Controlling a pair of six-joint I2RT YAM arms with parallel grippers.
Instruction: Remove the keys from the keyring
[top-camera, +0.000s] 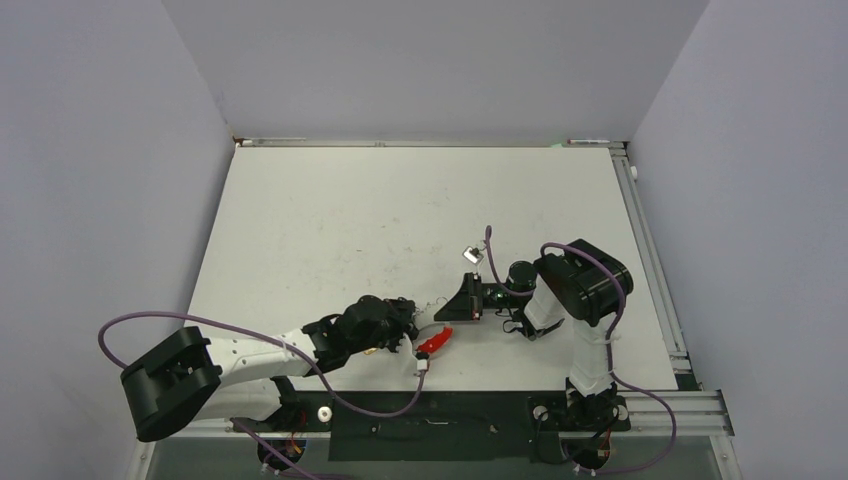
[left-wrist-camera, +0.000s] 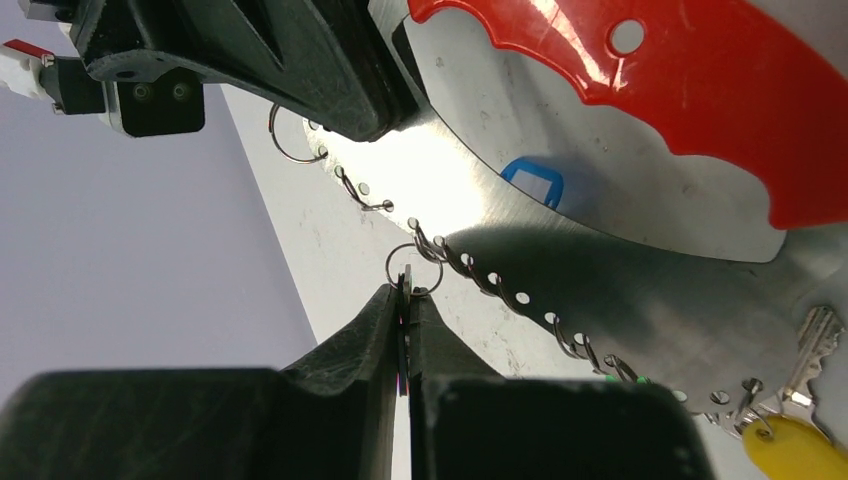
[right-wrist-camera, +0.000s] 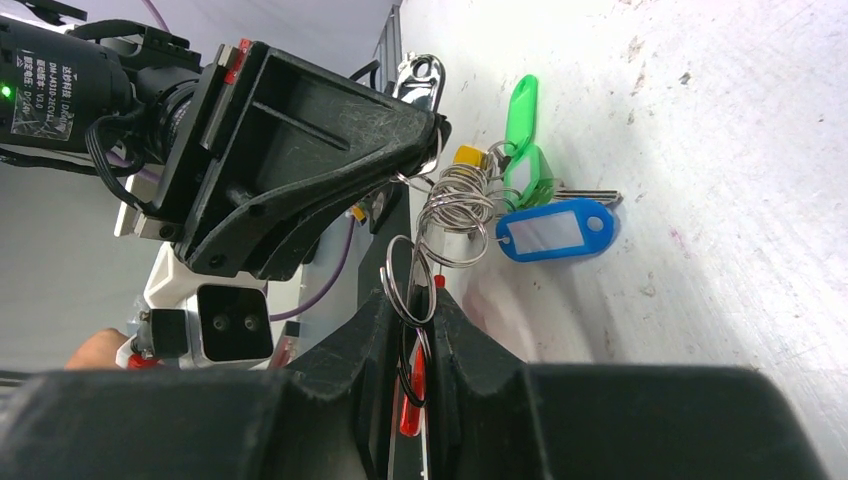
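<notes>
Closest to us, in the left wrist view, the left gripper (left-wrist-camera: 405, 300) has its black fingers (left-wrist-camera: 345, 345) pressed together on a thin metal blade seen edge-on, one of the keys (left-wrist-camera: 404, 320). It hangs from a small split ring (left-wrist-camera: 409, 264) hooked into a hole in the rim of the keyring (left-wrist-camera: 600, 290), a broad silvery plate with a red band (left-wrist-camera: 690, 110) along its far side. Further along that rim we see a silver key with a yellow tag (left-wrist-camera: 790, 447).

The right gripper (right-wrist-camera: 416, 320) clamps the same keyring. In its own view the fingers (right-wrist-camera: 470, 370) are squeezed tight on the silvery plate, with a wire loop (right-wrist-camera: 408, 280) caught between them. Beyond them, green tags (right-wrist-camera: 527, 150) and a blue tag (right-wrist-camera: 555, 232) rest on the white table (right-wrist-camera: 720, 120).

From above, the keyring sits between the two grippers, close to the table's near edge. We cannot tell whether it touches the surface.
</notes>
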